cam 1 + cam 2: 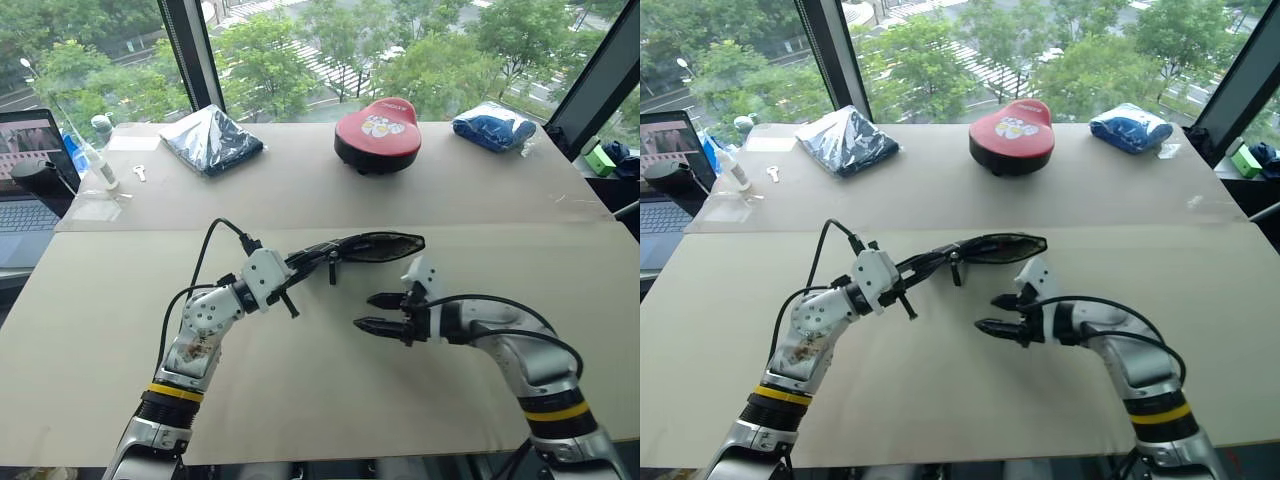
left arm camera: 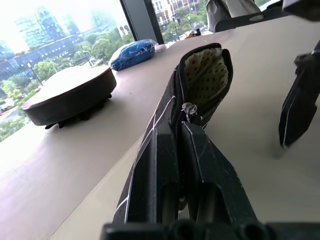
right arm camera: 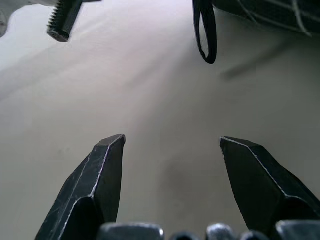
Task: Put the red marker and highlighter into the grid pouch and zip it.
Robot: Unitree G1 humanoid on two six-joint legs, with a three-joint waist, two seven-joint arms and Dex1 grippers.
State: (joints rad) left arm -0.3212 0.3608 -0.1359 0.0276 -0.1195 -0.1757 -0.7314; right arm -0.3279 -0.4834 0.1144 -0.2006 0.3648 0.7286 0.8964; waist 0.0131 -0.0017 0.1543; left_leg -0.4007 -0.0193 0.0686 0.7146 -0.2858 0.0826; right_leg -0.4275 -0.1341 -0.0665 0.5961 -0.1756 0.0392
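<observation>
My left gripper (image 1: 318, 255) is shut on one end of the grid pouch (image 1: 380, 246) and holds it above the table. The pouch is black with white grid lines, and its far end gapes open, showing a pale dotted lining (image 2: 205, 75). The zipper pull (image 2: 190, 111) sits just past the left fingertips, and its cord loop (image 3: 206, 35) hangs down. My right gripper (image 1: 364, 311) is open and holds nothing; it is just below the pouch and on its right side, pointing left over bare table. The red marker and the highlighter are out of view.
At the back of the table (image 1: 300, 400) stand a red round case (image 1: 377, 130), a dark plastic-wrapped bundle (image 1: 212, 138) and a blue wrapped bundle (image 1: 493, 126). A laptop (image 1: 25, 170) and a bottle (image 1: 100, 155) are at the far left.
</observation>
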